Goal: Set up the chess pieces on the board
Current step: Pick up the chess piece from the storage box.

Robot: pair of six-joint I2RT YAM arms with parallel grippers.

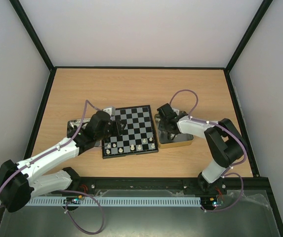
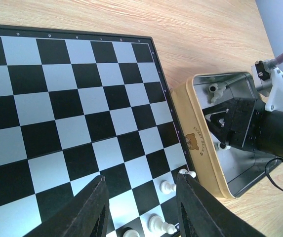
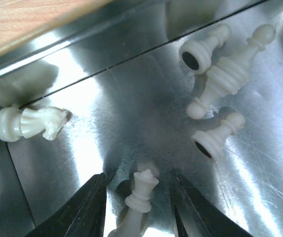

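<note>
Now the right gripper (image 3: 137,174) stands parted — a cream piece (image 3: 141,195), perhaps a queen, loose between its jaws. Left gripper (image 2: 141,177) gapes, empty.

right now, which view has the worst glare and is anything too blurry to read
right wrist: hard glare streaks on the tin, its shiny floor mirroring the white pieces as blurry ghosts; left wrist: even light, the board sharp; top external: soft even light, but the chessmen too small to identify.
</note>
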